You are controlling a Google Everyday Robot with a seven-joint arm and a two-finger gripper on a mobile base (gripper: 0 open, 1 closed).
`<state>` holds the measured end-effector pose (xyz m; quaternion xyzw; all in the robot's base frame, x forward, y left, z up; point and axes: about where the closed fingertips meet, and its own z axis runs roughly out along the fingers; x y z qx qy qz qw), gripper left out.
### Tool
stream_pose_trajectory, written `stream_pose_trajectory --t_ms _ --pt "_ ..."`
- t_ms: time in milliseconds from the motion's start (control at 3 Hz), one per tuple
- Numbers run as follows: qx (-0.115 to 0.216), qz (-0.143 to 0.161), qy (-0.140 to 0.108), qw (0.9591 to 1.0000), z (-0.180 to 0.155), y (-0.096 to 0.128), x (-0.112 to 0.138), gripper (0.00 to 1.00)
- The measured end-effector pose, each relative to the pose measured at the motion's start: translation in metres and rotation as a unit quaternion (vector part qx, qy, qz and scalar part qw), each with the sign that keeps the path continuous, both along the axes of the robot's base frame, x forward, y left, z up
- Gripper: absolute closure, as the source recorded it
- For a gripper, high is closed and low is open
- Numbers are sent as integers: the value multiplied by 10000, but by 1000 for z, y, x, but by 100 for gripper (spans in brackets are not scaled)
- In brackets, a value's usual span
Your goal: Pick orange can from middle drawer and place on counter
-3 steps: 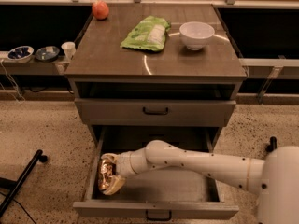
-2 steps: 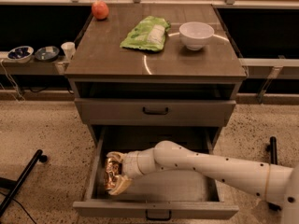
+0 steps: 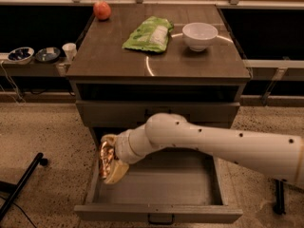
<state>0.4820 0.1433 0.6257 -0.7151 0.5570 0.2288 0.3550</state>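
Note:
The orange can, shiny gold-orange, hangs in my gripper, which is shut on it. It is held above the left side of the open middle drawer, about level with the drawer's left wall. My white arm reaches in from the right across the drawer. The grey drawer floor below looks bare. The counter is the dark cabinet top above, with a pale curved ring mark.
On the counter lie a red-orange fruit, a green bag and a white bowl. A shut grey drawer front sits just above my arm. Small bowls and a cup stand on a left shelf. A black leg crosses the floor.
My gripper has risen with the orange can, from low inside the drawer's left part to above the drawer wall, and the arm now sits higher.

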Motion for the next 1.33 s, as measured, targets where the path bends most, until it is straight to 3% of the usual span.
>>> stream_pose_trajectory --t_ms 333,667,1000,1333 --pt "-340 -54 -272 9990 57 -21 9 100" --pt "-406 -13 -309 9987 63 -22 7 100" --pt "-106 30 -339 9994 72 -29 10 100" --pt "780 -24 -730 9943 121 -38 14 100"
